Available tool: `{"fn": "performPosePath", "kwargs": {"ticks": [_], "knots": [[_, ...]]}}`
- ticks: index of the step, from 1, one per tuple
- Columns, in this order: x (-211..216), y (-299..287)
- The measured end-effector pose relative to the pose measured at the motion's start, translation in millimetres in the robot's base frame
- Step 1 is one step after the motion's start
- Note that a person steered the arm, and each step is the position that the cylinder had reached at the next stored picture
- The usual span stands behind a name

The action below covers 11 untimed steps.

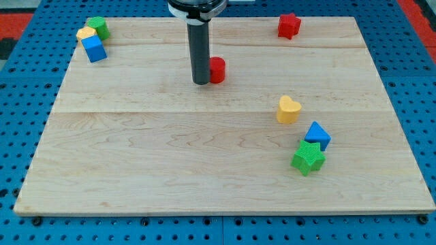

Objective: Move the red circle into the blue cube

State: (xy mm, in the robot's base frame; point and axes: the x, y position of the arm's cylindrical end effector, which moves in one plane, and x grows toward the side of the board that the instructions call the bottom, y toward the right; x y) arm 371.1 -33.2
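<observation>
- My tip (201,82) is down on the board (204,170), upper middle; no jaws on this rig, just a plain rod, so nothing to open or close.
- Red circle (217,69) sits touching or just beside my tip, on its view-right side, a bit toward view's top; partly hidden by the rod.
- Blue cube (94,49) is well apart from my tip, far to view's left and a little up, in the corner w/ a yellow block (86,33) and green block (99,26) pressed close behind it.
- Step, as I judge it: still lining up. Tip is on the wrong side, i.e. betw. circle and cube, so pushing now would drive the circle away.
- Next move prob. needs the tip to go round the circle to its view-right side w/o nudging it, then push leftward, slightly up, toward the cube.
- Long run; circle may slip off the rod, so keep the push centred.
- Other blocks all to my tip's right: red star (289,26) up top, yellow heart (289,109), blue block (317,135), green star (308,158) lower down; none in the path.
</observation>
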Motion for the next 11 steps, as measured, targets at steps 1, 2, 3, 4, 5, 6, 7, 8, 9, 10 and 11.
{"fn": "performPosePath", "kwargs": {"ticks": [1, 2, 3, 4, 5, 6, 7, 8, 9, 10, 11], "knots": [[35, 21], [35, 64], [3, 75], [-7, 51], [-34, 9], [-64, -21], [-93, -59], [-98, -130], [-92, -147], [-89, -169], [-43, -96]]}}
